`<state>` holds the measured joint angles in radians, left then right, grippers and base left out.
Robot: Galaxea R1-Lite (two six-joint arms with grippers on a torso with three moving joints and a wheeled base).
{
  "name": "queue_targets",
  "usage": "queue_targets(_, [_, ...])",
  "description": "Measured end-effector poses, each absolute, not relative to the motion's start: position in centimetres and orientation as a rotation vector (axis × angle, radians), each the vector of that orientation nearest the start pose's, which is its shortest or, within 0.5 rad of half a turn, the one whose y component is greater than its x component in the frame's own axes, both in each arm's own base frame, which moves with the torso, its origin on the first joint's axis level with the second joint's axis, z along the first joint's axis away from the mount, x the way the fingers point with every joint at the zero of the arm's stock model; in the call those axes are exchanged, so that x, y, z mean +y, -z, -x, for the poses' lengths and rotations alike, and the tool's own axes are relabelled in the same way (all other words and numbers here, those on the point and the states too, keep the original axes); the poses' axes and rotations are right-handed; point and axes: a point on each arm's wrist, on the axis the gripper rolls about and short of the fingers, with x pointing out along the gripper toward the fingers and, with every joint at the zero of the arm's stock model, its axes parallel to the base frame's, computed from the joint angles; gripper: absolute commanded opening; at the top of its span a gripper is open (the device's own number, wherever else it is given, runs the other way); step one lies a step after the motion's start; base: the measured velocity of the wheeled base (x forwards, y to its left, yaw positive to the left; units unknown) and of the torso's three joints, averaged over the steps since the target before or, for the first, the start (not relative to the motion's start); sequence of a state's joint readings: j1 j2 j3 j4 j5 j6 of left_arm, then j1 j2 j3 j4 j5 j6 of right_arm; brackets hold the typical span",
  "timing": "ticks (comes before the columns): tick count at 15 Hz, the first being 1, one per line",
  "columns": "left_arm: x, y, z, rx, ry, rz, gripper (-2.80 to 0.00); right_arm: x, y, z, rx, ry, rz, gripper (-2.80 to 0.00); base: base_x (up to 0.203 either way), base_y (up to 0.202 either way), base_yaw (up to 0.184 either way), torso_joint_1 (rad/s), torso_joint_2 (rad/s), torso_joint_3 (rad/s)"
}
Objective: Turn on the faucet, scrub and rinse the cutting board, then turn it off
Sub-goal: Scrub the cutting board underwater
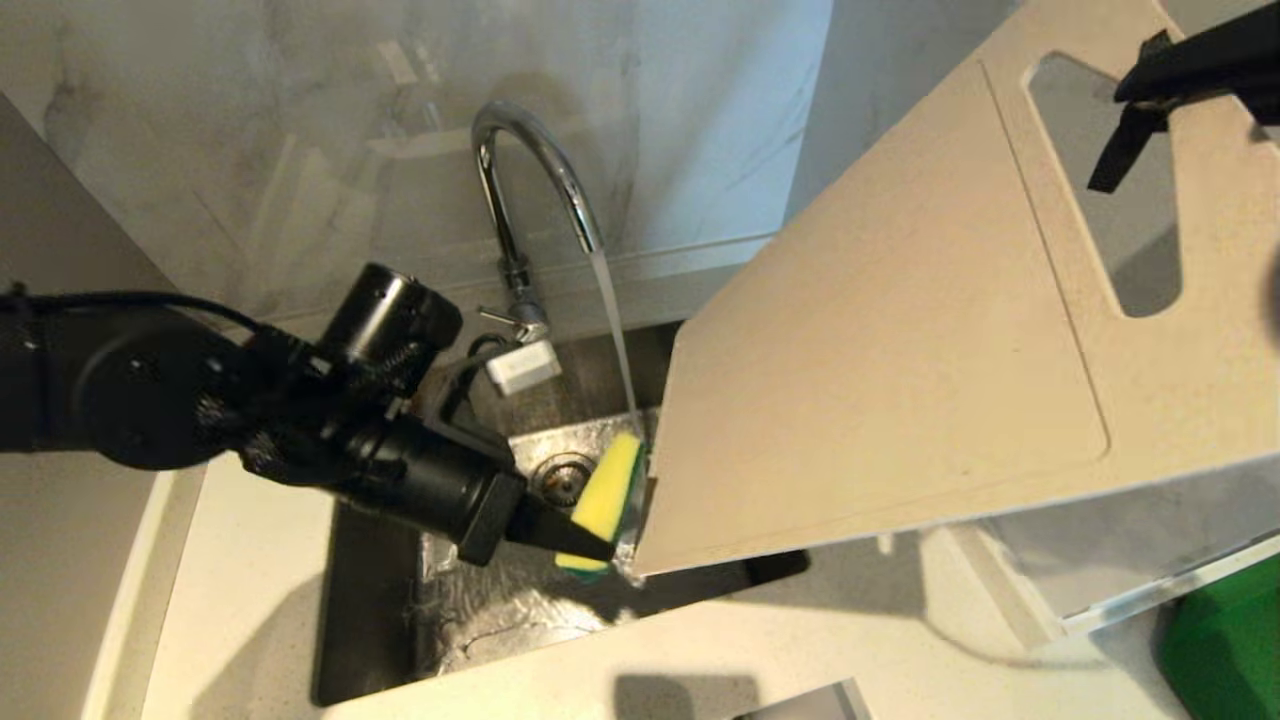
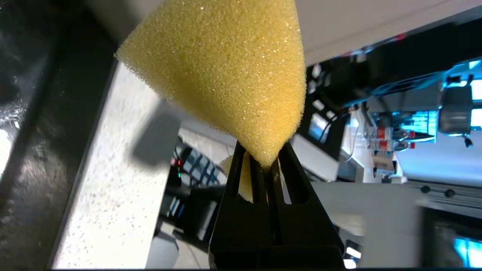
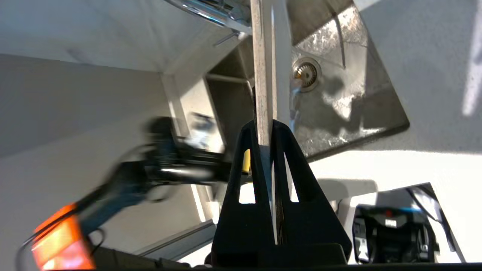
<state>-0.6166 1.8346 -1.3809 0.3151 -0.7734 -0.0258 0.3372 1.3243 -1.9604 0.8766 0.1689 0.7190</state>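
Observation:
The chrome faucet [image 1: 530,170] is running, and a thin stream of water [image 1: 615,330] falls beside the cutting board's left edge. The cream cutting board [image 1: 900,380] hangs tilted over the sink. My right gripper [image 1: 1140,105] is shut on the board's rim by the handle cut-out; the right wrist view shows the board [image 3: 262,75] edge-on between the jaws of that gripper [image 3: 265,130]. My left gripper [image 1: 590,530] is shut on a yellow-and-green sponge [image 1: 605,490], which is just left of the board's lower left edge. In the left wrist view the sponge [image 2: 233,75] bulges out beyond the left gripper [image 2: 265,162].
The steel sink [image 1: 370,600] with its drain [image 1: 562,470] lies below, set in a pale speckled countertop [image 1: 250,600]. A small white block [image 1: 522,365] on my left arm's wrist shows near the faucet base. Marble backsplash stands behind. A green object [image 1: 1225,650] shows at the lower right.

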Motion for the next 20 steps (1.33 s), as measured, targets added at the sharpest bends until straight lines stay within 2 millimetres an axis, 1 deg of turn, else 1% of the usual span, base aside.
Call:
queue_targets(2, [-20.5,-24.7,-26.3,0.781,1.317,0.085,-2.80,4.3,-43.0,-11.1,0.428,-0.414,-0.680,-2.80,0.000,0.000,0.000,0.000,0.00,0.000])
queue_targets(4, [-21.0,-27.3,-26.8,0.687,1.335,0.077,-2.80,4.2,-43.0,-10.7,0.436,-0.421,-0.680,-2.80,0.000,0.000,0.000,0.000,0.00,0.000])
queue_targets(6, [-22.1,-28.6,-28.2,0.626,1.342,0.077,-2.80,4.1,-42.9,-10.3,0.441,-0.420,-0.680,-2.80,0.000,0.000,0.000,0.000,0.00,0.000])
queue_targets(8, [-23.9,-28.9,-29.8,0.591,1.353,0.085,-2.80,4.0,-43.0,-10.0,0.439,-0.420,-0.680,-2.80,0.000,0.000,0.000,0.000,0.00,0.000])
queue_targets(9, [-24.8,-28.6,-30.5,0.585,1.357,0.087,-2.80,3.9,-43.0,-9.8,0.441,-0.420,-0.679,-2.80,0.000,0.000,0.000,0.000,0.00,0.000])
queue_targets(11, [-27.1,-27.1,-31.6,0.574,1.368,0.081,-2.80,3.9,-43.0,-9.7,0.441,-0.419,-0.691,-2.80,0.000,0.000,0.000,0.000,0.00,0.000])
queue_targets(14, [-29.2,-24.8,-32.8,0.574,1.383,0.077,-2.80,3.9,-43.0,-9.7,0.457,-0.447,-0.711,-2.80,0.000,0.000,0.000,0.000,0.00,0.000])
queue_targets(17, [-30.1,-22.8,-33.5,0.619,1.381,0.077,-2.80,4.0,-43.0,-9.7,0.456,-0.448,-0.713,-2.80,0.000,0.000,0.000,0.000,0.00,0.000])
queue_targets(20, [-30.2,-21.5,-33.6,0.694,1.368,0.077,-2.80,4.0,-43.0,-9.9,0.454,-0.449,-0.713,-2.80,0.000,0.000,0.000,0.000,0.00,0.000])
